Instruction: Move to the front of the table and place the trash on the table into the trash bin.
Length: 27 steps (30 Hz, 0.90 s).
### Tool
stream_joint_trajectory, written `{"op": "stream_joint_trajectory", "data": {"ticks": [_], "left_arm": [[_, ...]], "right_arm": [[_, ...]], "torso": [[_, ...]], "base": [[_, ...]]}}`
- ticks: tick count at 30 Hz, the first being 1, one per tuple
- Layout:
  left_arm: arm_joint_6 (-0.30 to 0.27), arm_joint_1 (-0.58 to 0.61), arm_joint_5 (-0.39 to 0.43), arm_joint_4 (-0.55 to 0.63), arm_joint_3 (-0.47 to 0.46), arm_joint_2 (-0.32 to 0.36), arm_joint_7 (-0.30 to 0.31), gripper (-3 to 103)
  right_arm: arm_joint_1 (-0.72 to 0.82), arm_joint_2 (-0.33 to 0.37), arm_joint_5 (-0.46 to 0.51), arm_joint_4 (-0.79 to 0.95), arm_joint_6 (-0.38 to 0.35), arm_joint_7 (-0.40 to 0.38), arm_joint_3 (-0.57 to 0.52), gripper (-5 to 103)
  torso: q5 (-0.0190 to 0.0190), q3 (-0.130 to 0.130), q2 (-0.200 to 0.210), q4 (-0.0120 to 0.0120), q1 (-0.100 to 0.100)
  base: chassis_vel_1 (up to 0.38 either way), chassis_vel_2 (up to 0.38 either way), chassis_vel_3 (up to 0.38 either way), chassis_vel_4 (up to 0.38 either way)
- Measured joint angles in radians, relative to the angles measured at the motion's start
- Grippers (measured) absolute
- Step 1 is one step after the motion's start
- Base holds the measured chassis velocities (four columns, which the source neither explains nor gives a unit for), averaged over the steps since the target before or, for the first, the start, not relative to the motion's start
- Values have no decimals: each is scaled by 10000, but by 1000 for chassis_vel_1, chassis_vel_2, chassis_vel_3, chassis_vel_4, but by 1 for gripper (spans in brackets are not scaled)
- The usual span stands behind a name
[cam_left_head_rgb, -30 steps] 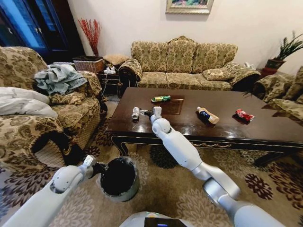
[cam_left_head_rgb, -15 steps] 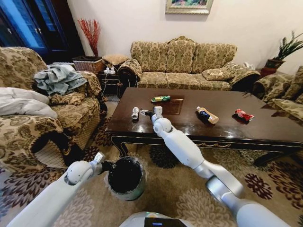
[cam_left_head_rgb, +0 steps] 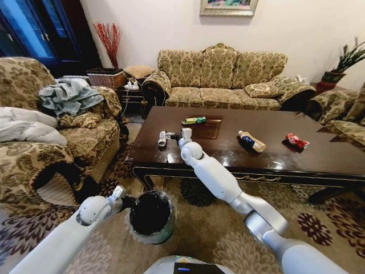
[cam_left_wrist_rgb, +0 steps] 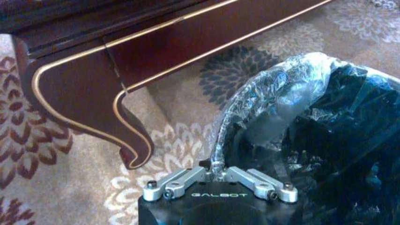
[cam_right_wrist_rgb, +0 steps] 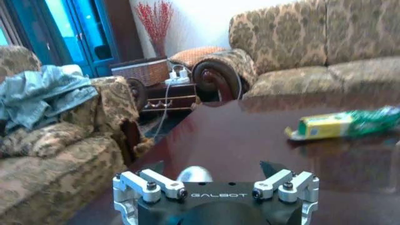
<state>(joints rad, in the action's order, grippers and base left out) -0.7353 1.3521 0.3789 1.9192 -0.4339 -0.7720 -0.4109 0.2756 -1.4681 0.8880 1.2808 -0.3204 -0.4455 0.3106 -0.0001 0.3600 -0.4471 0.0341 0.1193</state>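
**Inspector:** State your position and what each hand is doing.

**Robot:** I stand at the front of the table [cam_left_head_rgb: 319,157]. My left gripper [cam_left_wrist_rgb: 220,174] is pinched shut on the rim of the trash bin [cam_left_head_rgb: 151,216], which hangs over the carpet beside the table's carved leg. My right gripper [cam_left_head_rgb: 171,136] is stretched over the near left part of the tabletop, its fingers spread, with the silver can [cam_left_head_rgb: 163,138] lying between them, seemingly not yet clamped.

**Inspector:** How much trash has been cleared?

**Robot:** None, as far as I can judge. All four pieces lie on the table: the can at my right hand, the green packet [cam_left_head_rgb: 194,120] farther back, the small bottle [cam_left_head_rgb: 251,141] right of centre, and the red wrapper [cam_left_head_rgb: 296,140] well over to the right. What I see of the bin's interior is dark, and I can make out nothing in it.

**Inspector:** Remaining work?

**Robot:** The approach looks finished. I reckon four pickups and four drops remain, the can first.
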Motion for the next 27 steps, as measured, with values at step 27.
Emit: {"op": "stream_joint_trajectory", "data": {"ticks": [27], "left_arm": [[0,75,-1,196,-513,-238,-80,0]], "right_arm": [[-1176,-1422,1149,-3783,-33,346,813,100]], "torso": [[2,0,0,1,-2]], "base": [[0,0,0,0]]}}
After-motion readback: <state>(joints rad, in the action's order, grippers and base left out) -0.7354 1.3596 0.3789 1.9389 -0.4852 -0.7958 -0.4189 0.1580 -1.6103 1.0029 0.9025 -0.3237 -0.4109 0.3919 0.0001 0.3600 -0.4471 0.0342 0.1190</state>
